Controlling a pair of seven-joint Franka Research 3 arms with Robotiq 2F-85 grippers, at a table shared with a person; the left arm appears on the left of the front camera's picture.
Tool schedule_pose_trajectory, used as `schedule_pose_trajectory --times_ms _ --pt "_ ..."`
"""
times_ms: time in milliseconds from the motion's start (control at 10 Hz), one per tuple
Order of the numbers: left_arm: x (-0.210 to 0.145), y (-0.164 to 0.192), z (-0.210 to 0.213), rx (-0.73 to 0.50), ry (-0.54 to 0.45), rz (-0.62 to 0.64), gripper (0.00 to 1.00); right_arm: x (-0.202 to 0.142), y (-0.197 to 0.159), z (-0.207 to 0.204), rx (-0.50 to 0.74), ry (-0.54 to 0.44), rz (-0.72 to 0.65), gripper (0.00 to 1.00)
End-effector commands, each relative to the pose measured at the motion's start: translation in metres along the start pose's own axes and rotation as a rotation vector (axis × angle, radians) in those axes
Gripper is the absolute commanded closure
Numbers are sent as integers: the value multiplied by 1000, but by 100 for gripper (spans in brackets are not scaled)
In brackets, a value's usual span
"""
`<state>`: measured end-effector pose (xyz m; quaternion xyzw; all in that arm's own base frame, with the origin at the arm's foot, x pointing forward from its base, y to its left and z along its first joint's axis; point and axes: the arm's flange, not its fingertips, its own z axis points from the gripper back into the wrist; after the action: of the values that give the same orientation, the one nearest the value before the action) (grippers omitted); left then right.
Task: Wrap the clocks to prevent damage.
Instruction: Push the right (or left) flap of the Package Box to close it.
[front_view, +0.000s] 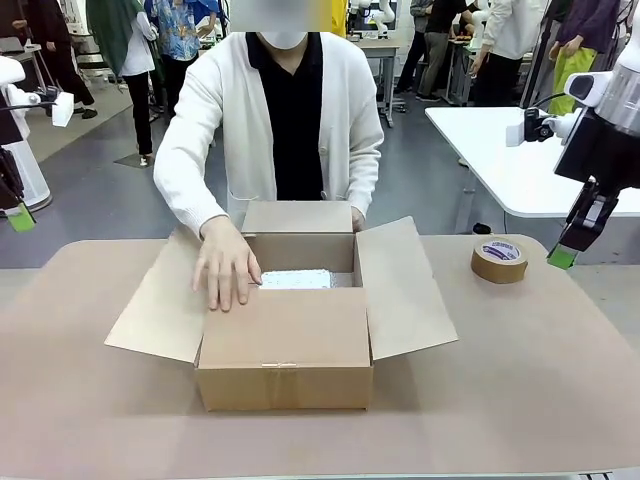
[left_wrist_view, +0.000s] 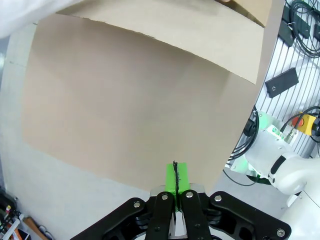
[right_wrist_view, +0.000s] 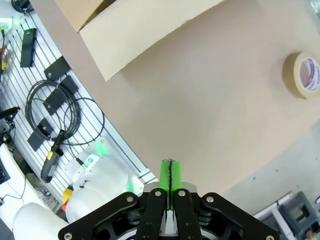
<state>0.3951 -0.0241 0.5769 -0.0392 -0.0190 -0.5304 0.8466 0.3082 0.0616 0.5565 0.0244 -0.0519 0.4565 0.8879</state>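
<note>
Front view: an open brown cardboard box (front_view: 285, 345) sits mid-way on the tan worktop (front_view: 520, 370). A white wrapped bundle (front_view: 295, 279) lies inside, and a person's hand (front_view: 227, 265) rests on the near flap.

Left wrist view: the left end effector (left_wrist_view: 175, 177) is clenched and empty above the worktop.

Right wrist view: the right end effector (right_wrist_view: 170, 175) is likewise clenched, with a brown tape roll (right_wrist_view: 302, 75) well apart.

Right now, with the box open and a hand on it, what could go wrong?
The person's hand lies on the near flap of the box, so an arm moving in could strike it. The right gripper hangs shut near the tape roll; coming down shut, it might knock the roll away.
</note>
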Motion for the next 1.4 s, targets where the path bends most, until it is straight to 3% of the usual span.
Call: schedule_pose_trajectory --times_ms 0,1300 --pt "-1 1 2 9 13 -2 100 -1 1 -1 11 -7 9 99" --pt "-1 1 2 9 13 -2 100 -1 1 -1 11 -7 9 99"
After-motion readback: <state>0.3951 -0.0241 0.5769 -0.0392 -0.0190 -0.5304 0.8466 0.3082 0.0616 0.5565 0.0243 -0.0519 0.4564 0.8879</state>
